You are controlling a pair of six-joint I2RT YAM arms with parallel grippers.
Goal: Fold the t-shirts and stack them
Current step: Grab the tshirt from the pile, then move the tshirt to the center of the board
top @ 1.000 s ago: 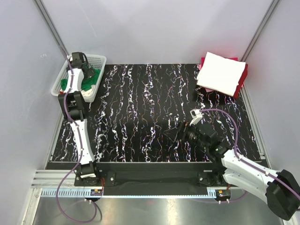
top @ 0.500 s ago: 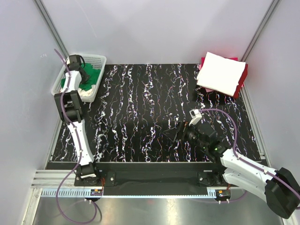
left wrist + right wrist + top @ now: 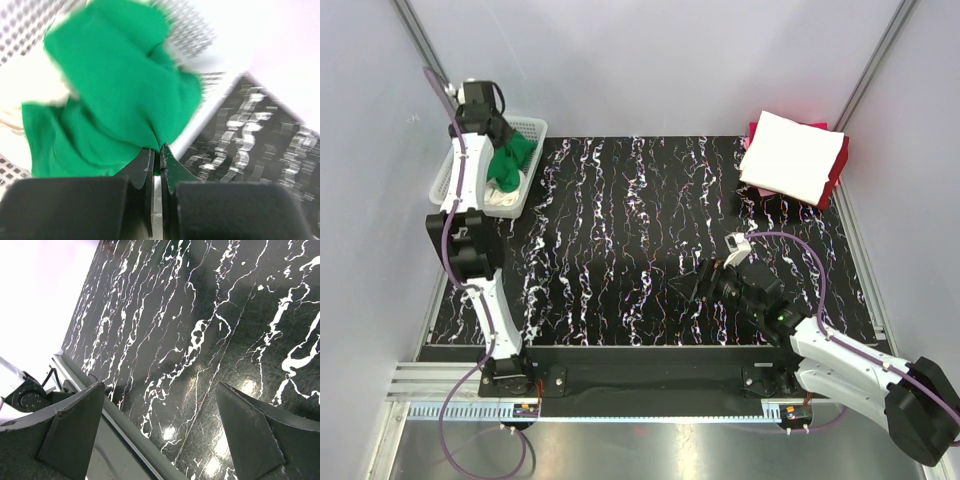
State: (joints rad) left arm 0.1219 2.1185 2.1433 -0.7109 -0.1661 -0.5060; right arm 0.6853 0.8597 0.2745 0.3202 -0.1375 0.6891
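Note:
A bright green t-shirt (image 3: 510, 157) hangs bunched above the white mesh basket (image 3: 448, 175) at the table's far left, lifted partly out of it. My left gripper (image 3: 496, 133) is shut on a fold of that green t-shirt (image 3: 115, 95), the fabric pinched between its fingertips (image 3: 159, 151). More white cloth (image 3: 502, 197) lies in the basket under it. At the far right a folded white t-shirt (image 3: 792, 155) rests on a folded red t-shirt (image 3: 838, 175). Low over the table's near right part, my right gripper (image 3: 705, 283) stands open and holds nothing (image 3: 160, 385).
The black marbled tabletop (image 3: 640, 220) runs between the basket and the folded stack. Grey enclosure walls stand close on the left, back and right. The table's near metal edge (image 3: 125, 425) shows just under my right gripper.
My left gripper has shut on the green t-shirt in the basket and risen, pulling the shirt up out of the basket. The right arm has hardly moved.

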